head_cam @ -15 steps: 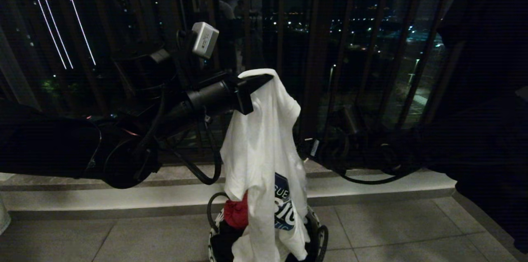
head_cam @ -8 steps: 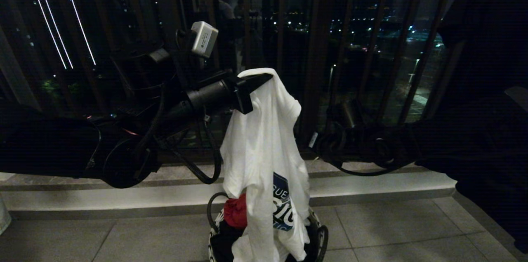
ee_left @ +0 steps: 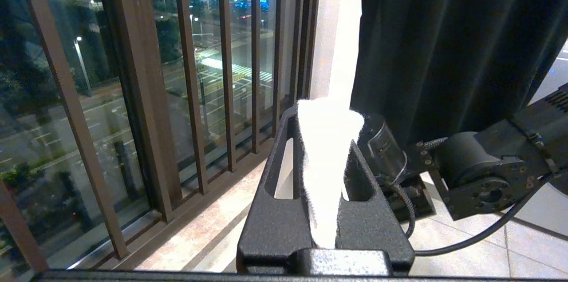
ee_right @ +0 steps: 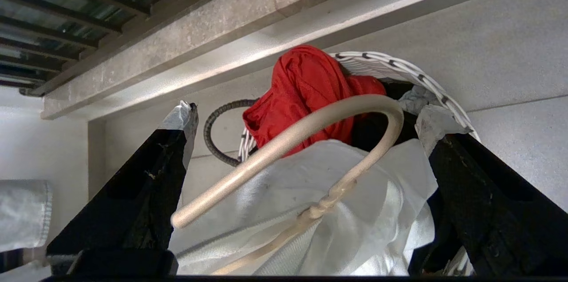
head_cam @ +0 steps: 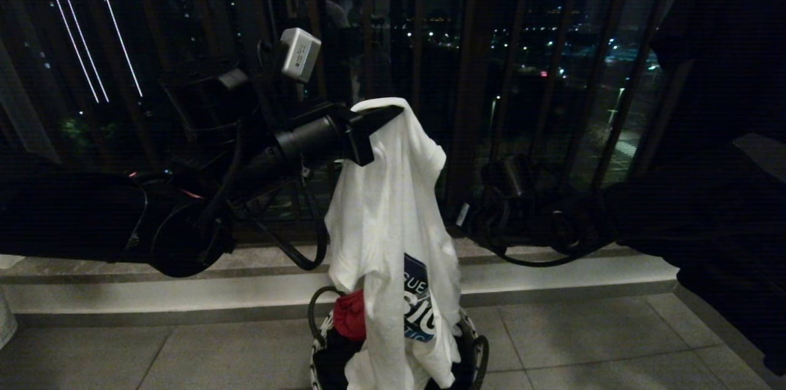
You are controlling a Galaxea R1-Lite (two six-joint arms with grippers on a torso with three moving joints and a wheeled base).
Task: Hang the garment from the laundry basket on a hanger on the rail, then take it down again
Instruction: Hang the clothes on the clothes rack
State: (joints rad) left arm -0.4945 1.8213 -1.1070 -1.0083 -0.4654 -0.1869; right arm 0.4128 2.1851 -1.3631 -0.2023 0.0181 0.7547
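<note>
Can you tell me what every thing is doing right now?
Left hand: shut on the T-shirt, held up.
T-shirt: hanging down into the basket.
Right hand: open, around the hanger's hook.
Hanger: inside the T-shirt's neck.
Basket: upright on the floor.
Red cloth: bunched in the basket.

Dark balcony railing (head_cam: 466,70), night city lights behind, pale tiled floor (head_cam: 583,341).

The left gripper (ee_left: 326,140) pinches a fold of the white garment (ee_left: 326,162) beside the dark balcony bars (ee_left: 133,95).
</note>
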